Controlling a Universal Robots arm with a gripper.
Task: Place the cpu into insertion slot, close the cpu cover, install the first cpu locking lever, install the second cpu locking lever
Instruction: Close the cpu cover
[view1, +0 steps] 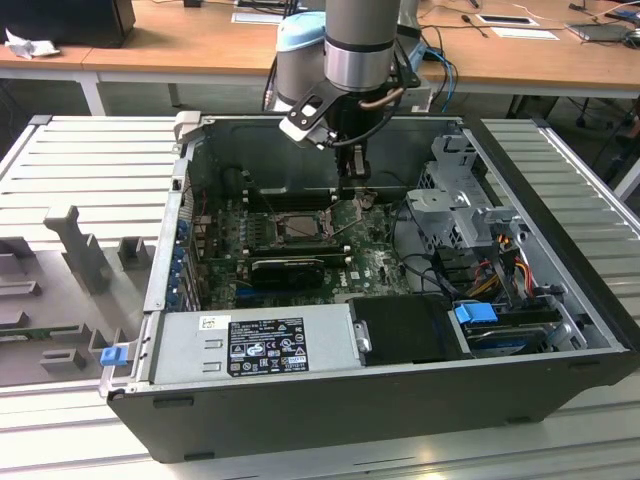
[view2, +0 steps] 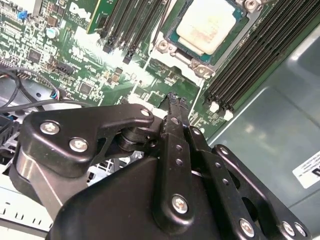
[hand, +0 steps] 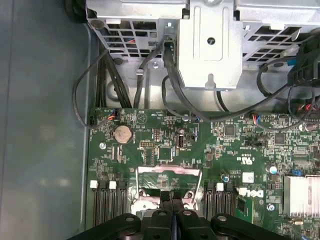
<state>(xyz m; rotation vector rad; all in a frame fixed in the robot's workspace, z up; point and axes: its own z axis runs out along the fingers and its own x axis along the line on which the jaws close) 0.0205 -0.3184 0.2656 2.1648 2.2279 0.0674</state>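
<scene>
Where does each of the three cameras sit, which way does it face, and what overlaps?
Exterior view: off the arm, raised, looking down into the open black computer case; the grey arm and its tool reach in from the far side.
First wrist view: on the arm, looking past the closed tool across the green motherboard to the grey metal drive cage.
Second wrist view: on the arm behind the tool, looking along it at the pale silvery square cpu.
Shared: both wrist views show the tool and motherboard.

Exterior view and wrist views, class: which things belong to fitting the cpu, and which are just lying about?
Job: cpu, insertion slot, end effector.
Bystanders: memory slots, coin battery, power supply, drive cage, black cables.
</scene>
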